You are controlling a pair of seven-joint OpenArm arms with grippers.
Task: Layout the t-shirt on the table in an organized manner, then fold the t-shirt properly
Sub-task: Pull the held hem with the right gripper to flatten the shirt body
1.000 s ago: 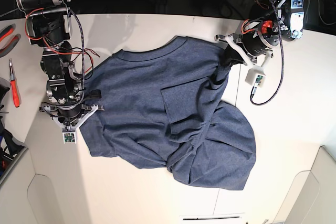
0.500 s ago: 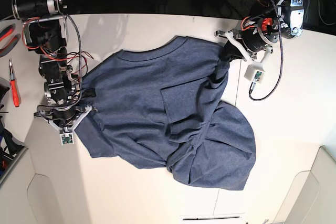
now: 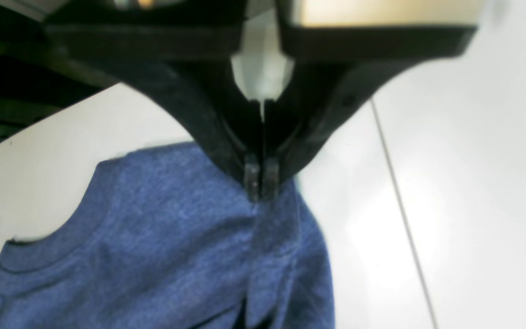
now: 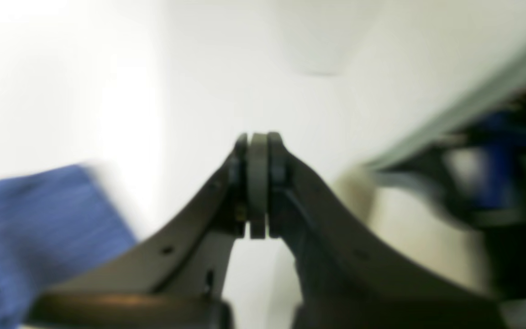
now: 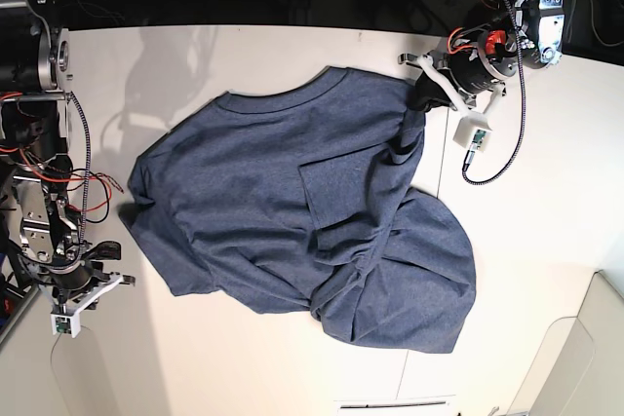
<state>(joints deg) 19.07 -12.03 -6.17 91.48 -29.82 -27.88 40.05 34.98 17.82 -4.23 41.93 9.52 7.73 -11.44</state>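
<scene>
White table (image 5: 244, 358); left gripper (image 3: 261, 185) pinching t-shirt (image 5: 292, 202); right gripper (image 4: 257, 183) pressed together, empty.

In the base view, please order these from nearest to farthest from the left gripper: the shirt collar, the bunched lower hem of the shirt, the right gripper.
Measured from the left gripper, shut on the t-shirt at its far right corner:
1. Shirt collar, along the far edge, toward the middle.
2. Bunched lower hem, near edge, right side.
3. Right gripper, at the left edge of the table, off the cloth.
</scene>
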